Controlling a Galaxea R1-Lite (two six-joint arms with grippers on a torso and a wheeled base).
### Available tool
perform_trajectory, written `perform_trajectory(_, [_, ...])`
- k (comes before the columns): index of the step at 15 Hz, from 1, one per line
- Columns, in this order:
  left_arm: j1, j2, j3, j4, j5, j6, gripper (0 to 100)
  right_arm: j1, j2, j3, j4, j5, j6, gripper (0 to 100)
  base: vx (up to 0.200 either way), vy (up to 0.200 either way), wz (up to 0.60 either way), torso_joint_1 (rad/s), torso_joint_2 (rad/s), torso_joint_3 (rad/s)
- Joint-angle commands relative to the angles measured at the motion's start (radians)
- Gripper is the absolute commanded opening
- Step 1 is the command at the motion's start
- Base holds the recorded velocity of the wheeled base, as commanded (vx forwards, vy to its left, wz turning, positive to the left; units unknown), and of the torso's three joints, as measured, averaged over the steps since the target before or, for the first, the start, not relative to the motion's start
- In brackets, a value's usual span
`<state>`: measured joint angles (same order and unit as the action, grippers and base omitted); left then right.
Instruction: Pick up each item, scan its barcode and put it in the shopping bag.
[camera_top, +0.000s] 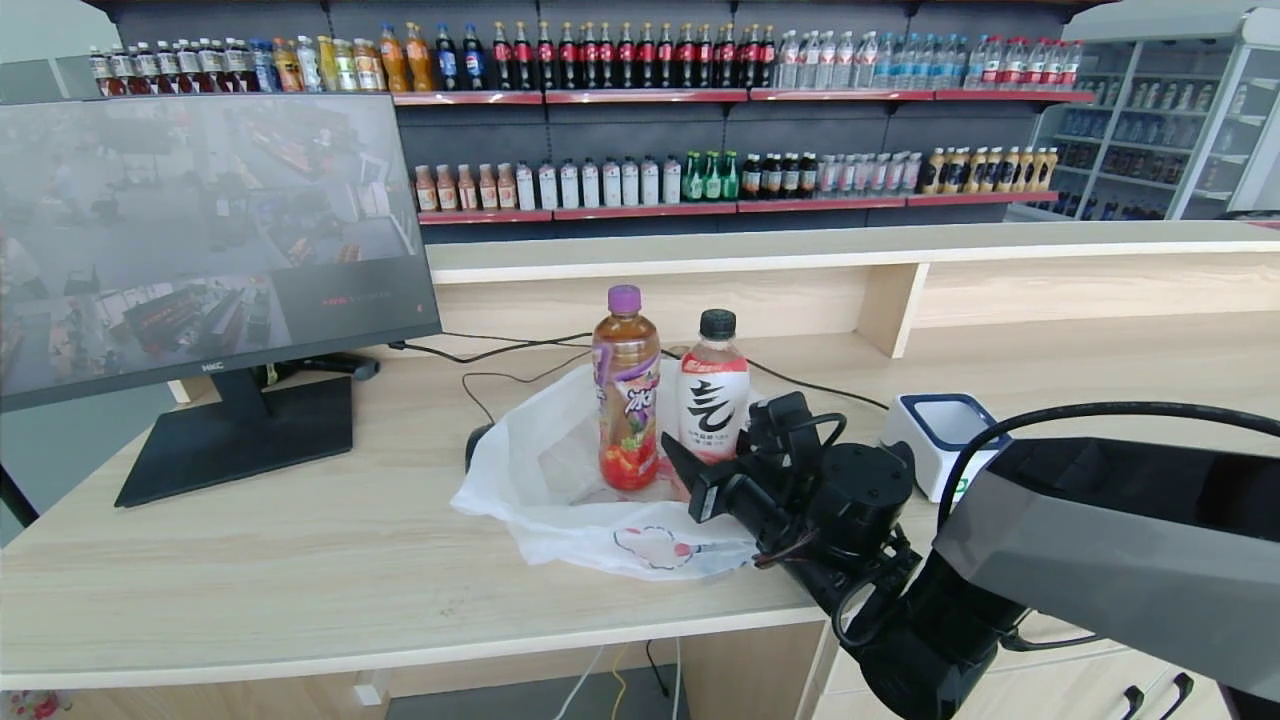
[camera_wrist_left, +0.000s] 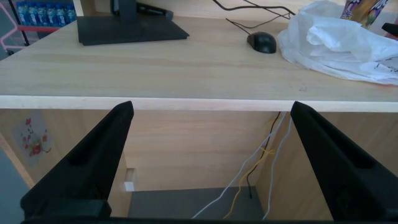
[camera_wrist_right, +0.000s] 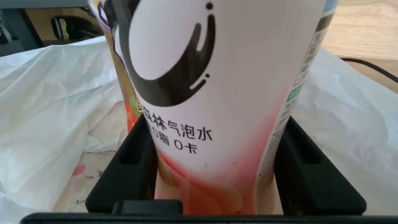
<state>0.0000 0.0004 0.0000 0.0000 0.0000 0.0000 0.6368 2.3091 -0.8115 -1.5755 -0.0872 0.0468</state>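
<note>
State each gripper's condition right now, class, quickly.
Left gripper: open, holding nothing.
Right gripper: closed on the white-label bottle.

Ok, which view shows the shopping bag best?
Head view: the whole shopping bag, spread on the counter with both bottles. Left wrist view catches one side; right wrist view, folds around the white-label bottle.

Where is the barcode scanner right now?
In the head view, the barcode scanner sits on the counter at the right, right of the white-labelled bottle that the right gripper clasps.
</note>
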Motion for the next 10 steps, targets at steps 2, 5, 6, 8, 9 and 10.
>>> perform_trajectory(2, [0.000, 0.000, 0.000, 0.000, 0.000, 0.000, 100, 0.001, 0.018, 0.003, 0.005, 0.001, 0.001, 0, 0.000, 0.000, 0.00, 0.000, 0.00, 0.000])
perform_trajectory(5, [0.000, 0.000, 0.000, 0.000, 0.000, 0.000, 100, -0.002, 0.015, 0.003, 0.005, 0.001, 0.001, 0, 0.000, 0.000, 0.00, 0.000, 0.00, 0.000])
perform_trajectory(6, [0.000, 0.000, 0.000, 0.000, 0.000, 0.000, 100, 0.000, 0.016, 0.005, 0.005, 0.001, -0.004, 0, 0.000, 0.000, 0.00, 0.000, 0.00, 0.000])
perform_trajectory(8, [0.000, 0.000, 0.000, 0.000, 0.000, 0.000, 100, -0.002, 0.015, 0.005, 0.005, 0.001, -0.005, 0, 0.000, 0.000, 0.00, 0.000, 0.00, 0.000])
perform_trajectory(9, [0.000, 0.000, 0.000, 0.000, 0.000, 0.000, 100, -0.014, 0.012, 0.005, 0.005, 0.001, -0.005, 100, 0.000, 0.000, 0.00, 0.000, 0.00, 0.000])
perform_trajectory(10, [0.000, 0.000, 0.000, 0.000, 0.000, 0.000, 100, -0.022, 0.004, 0.005, 0.005, 0.001, -0.004, 100, 0.000, 0.000, 0.00, 0.000, 0.00, 0.000])
